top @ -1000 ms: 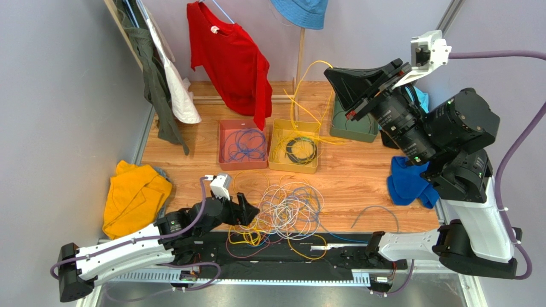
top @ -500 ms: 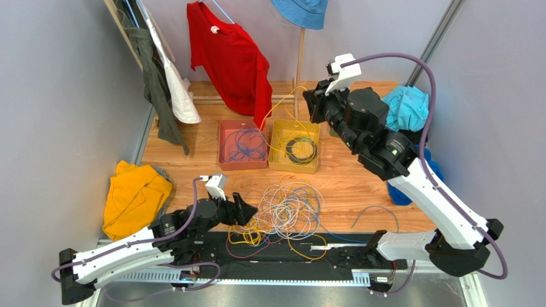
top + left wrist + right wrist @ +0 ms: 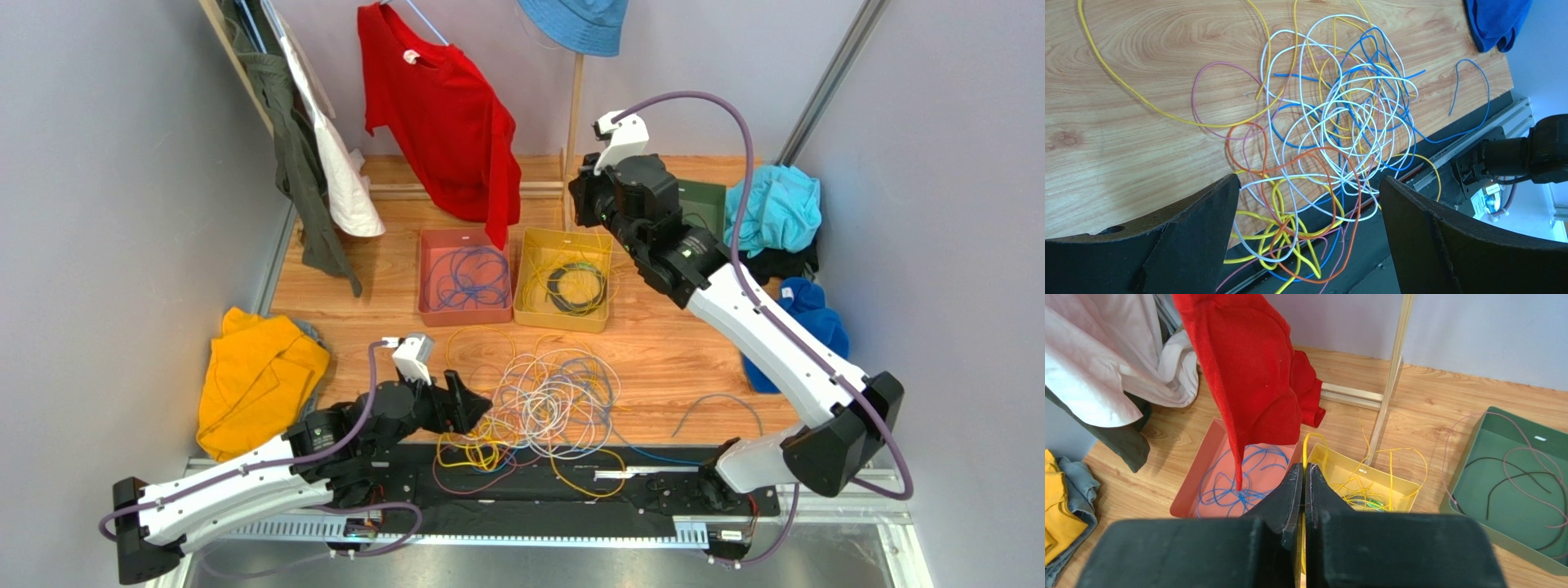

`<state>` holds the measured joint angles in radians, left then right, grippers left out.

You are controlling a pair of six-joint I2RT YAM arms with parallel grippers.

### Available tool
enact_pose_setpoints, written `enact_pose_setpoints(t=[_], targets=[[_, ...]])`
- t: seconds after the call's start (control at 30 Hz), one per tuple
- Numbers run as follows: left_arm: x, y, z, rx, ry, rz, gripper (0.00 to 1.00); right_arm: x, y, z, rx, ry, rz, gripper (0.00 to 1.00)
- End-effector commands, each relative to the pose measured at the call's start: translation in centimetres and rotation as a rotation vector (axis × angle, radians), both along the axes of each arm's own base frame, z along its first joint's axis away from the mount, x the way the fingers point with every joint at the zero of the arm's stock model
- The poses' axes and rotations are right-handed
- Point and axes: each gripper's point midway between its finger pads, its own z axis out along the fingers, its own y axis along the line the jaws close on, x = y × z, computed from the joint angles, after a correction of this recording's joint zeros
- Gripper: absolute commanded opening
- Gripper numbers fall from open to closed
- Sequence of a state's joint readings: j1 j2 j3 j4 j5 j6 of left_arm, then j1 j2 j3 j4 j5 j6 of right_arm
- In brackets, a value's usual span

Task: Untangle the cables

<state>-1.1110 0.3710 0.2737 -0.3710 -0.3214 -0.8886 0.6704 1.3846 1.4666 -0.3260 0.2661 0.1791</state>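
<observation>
Hovering low at the near edge of the table (image 3: pixel 687 349), the left gripper (image 3: pixel 1308 184) has its two fingers spread wide apart with nothing between them, just above the cables (image 3: pixel 1333 135). These lie in a loose tangle of white, yellow, blue, orange and purple loops on the wood in front of the left arm (image 3: pixel 245 472), with some loops spilling over the black rail (image 3: pixel 552 472) along the table's front edge. A single blue cable (image 3: pixel 1468 79) runs out of the tangle, near a blue cloth (image 3: pixel 1493 21). The right arm (image 3: pixel 761 319) reaches far across the table, and the right gripper (image 3: pixel 1303 471) is pressed together on a yellow cable (image 3: pixel 1306 447). That cable rises from between the fingertips, arches over and drops into the yellow tray (image 3: pixel 1407 505) below, which also holds a dark coil (image 3: pixel 577 288). Just to the left of it stands a red tray (image 3: pixel 1189 490) with blue cables (image 3: pixel 1229 485) inside, partly behind the hem of a hanging red shirt (image 3: pixel 1247 373). To the right, a green tray (image 3: pixel 1475 471) holds thin dark and purple wires (image 3: pixel 1511 476). A yellow garment (image 3: pixel 252 374) lies at the table's left edge.
</observation>
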Motion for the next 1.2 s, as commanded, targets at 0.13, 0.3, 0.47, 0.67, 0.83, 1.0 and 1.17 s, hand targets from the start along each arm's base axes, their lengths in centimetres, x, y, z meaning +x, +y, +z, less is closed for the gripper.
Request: enact_pose_setpoints(t=[0.13,0.3,0.47,0.67,0.83,1.0,1.17], targets=[[-0.3,-0.2,-0.9,0.001,0.007,-0.02,0.93,3.1,1.3,-3.9,0.028,0.029,-0.001,0.0],[-0.3,-0.2,-1.4,0.008,0.012,-0.021,0.93,4.6,1.4,-7.5,0.014,0.076,-0.024,0.0],[-0.3,-0.1,-1.7,0.012,0.013,-0.018,0.93,5.4,0.4,-11.7,-0.014,0.131,-0.068,0.0],[-0.4,-0.1,-2.0,0.018,0.018,-0.02,0.93,4.8,-1.0,-16.2,-0.028,0.201,-0.119,0.0],[-0.4,-0.3,-2.2,0.015,0.027,-0.024,0.93,3.4,-2.1,-21.2,-0.062,0.283,-0.143,0.0],[-0.6,-0.3,-2.4,0.015,0.037,-0.028,0.93,2.1,-2.1,-24.5,-0.075,0.357,-0.129,0.0],[-0.6,-0.5,-2.2,0.007,0.037,-0.029,0.93,1.1,-1.4,-25.2,-0.042,0.367,-0.101,0.0]])
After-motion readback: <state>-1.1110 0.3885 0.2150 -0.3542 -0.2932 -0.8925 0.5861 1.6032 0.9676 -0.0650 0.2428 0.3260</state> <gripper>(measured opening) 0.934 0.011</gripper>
